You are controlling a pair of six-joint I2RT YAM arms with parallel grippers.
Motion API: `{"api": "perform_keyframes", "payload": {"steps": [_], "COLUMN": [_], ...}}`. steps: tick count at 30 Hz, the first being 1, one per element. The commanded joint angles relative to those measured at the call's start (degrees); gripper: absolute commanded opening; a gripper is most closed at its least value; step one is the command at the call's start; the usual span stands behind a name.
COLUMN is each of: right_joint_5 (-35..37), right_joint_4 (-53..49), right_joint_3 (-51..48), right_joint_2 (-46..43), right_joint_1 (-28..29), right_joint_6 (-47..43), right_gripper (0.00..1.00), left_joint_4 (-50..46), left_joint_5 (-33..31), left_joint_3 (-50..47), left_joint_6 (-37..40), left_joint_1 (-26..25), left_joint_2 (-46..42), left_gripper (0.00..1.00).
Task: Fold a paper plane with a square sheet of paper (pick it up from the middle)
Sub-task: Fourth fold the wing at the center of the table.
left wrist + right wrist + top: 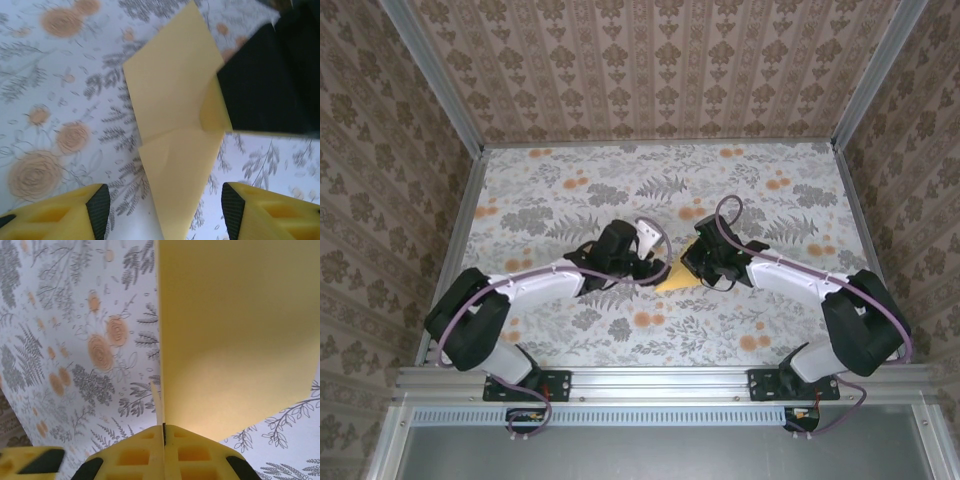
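- Table [550,180] under a grey-and-orange floral cloth spans the walled bay, and we see both arms bent inward over its middle.
- Left arm [535,280] stretches from its base up and to the right, elbow low, wrist angled towards the centre.
- Right arm [790,272] mirrors it, reaching leftward, so the two wrists nearly meet.
- Left gripper [165,210] has its jaws well apart and holds nothing. Its yellow fingers [55,215] flank the lower tip of the sheet of paper [170,100] without touching it.
- Right gripper [163,432] is clamped tight on one edge of the sheet of paper.
- Pale yellow, the sheet of paper sits between the two grippers at mid-table. We see it partly folded into a tapering shape, with a crease across it and a small curl beside the right gripper's black pad.
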Motion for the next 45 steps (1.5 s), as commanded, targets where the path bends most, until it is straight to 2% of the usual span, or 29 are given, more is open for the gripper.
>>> {"api": "perform_keyframes", "payload": {"steps": [1, 14, 21, 27, 32, 40, 45], "right_joint_5": [1.74, -1.25, -2.06, -3.45, -4.41, -6.21, -6.66], "right_joint_4": [1.59, 2.45, 2.23, 2.09, 2.42, 3.4, 3.37], "right_joint_3": [-1.56, -0.08, 0.15, 0.27, -0.16, -0.69, -0.61], "right_joint_2": [0.81, 3.01, 2.46, 2.43, 2.05, 1.96, 1.89], "right_joint_1": [0.27, -0.43, -1.18, -1.57, -2.01, -2.8, -2.89], "right_joint_6": [5.91, 9.92, 10.3, 10.5, 10.94, 11.29, 11.12], "right_gripper": [0.06, 0.07, 0.07, 0.08, 0.11, 0.1, 0.1], "left_joint_4": [8.16, 21.99, 22.99, 24.6, 25.73, 27.86, 28.04], "left_joint_5": [-0.27, 4.98, 3.5, 2.64, 2.35, 2.94, 2.94], "left_joint_3": [-1.93, -6.61, -6.52, -5.67, -6.04, -6.17, -6.19], "left_joint_6": [6.79, 9.81, 11.64, 11.91, 11.86, 11.8, 12.02], "left_joint_1": [-0.51, -0.95, -1.93, -2.01, -2.07, -2.09, -2.07], "left_joint_2": [2.02, 8.91, 11.73, 13.72, 14.02, 16.28, 16.52], "left_gripper": [0.63, 0.6, 0.57, 0.43, 0.37, 0.36, 0.28]}}
